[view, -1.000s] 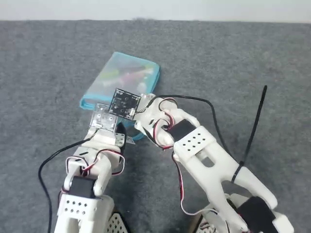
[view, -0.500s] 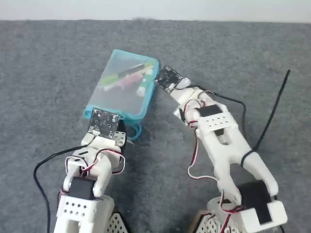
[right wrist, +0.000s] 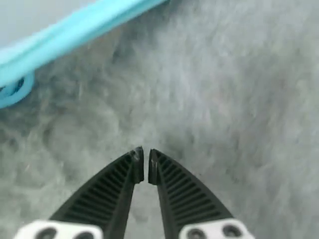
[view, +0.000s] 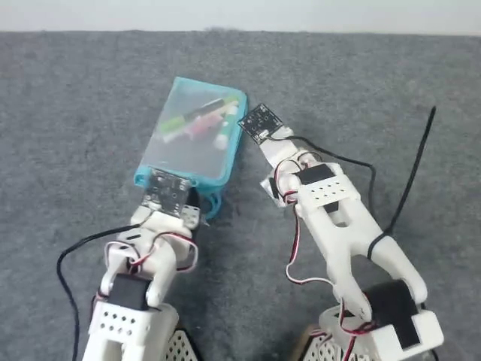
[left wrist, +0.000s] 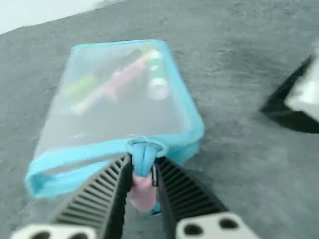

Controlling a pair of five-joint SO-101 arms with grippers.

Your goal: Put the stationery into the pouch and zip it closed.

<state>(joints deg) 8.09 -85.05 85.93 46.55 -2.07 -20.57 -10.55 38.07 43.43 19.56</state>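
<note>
Translucent, blue-trimmed pouch [view: 195,143] holding stationery [view: 197,120] lies flat on fuzzy grey surface [view: 376,90]; left gripper [left wrist: 142,167] fingers grasp its blue loop [left wrist: 144,152], right gripper [right wrist: 144,162] fingers clenched empty beside its long edge.

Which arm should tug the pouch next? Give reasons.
Left, likely: the left pincer is clamped on the blue loop of the pouch. The right pincer is shut on nothing, over carpet beside it.

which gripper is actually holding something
The left gripper: its fingers pinch the blue loop of the pouch. The right gripper is closed on nothing above the carpet.
</note>
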